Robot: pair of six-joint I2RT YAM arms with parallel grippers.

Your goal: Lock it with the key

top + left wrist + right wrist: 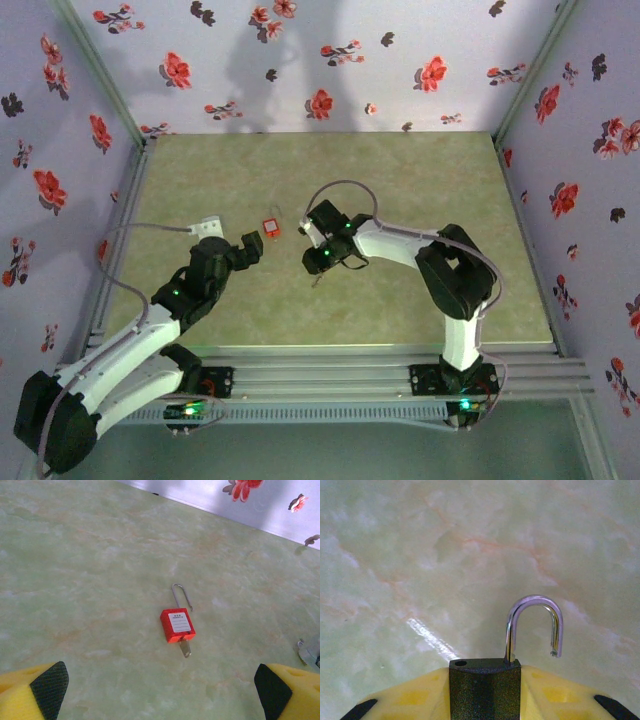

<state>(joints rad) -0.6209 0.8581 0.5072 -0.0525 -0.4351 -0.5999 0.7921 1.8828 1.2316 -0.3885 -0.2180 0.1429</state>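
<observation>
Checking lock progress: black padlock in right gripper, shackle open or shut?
Open. The shackle has one end hanging free, clear of the black padlock; its hole is empty.

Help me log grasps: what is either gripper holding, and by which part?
The right gripper holds a black padlock by its body, open shackle pointing out. The left gripper is open, holding nothing.

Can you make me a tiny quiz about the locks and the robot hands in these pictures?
1. True or false: the red padlock lies on the table with a key stuck in it.
2. What does the right gripper hold? A: a black padlock. B: the red padlock. C: nothing.
3. Fill in: the black padlock's shackle is ____ (open or shut).
Key: 1 true; 2 A; 3 open.
</observation>
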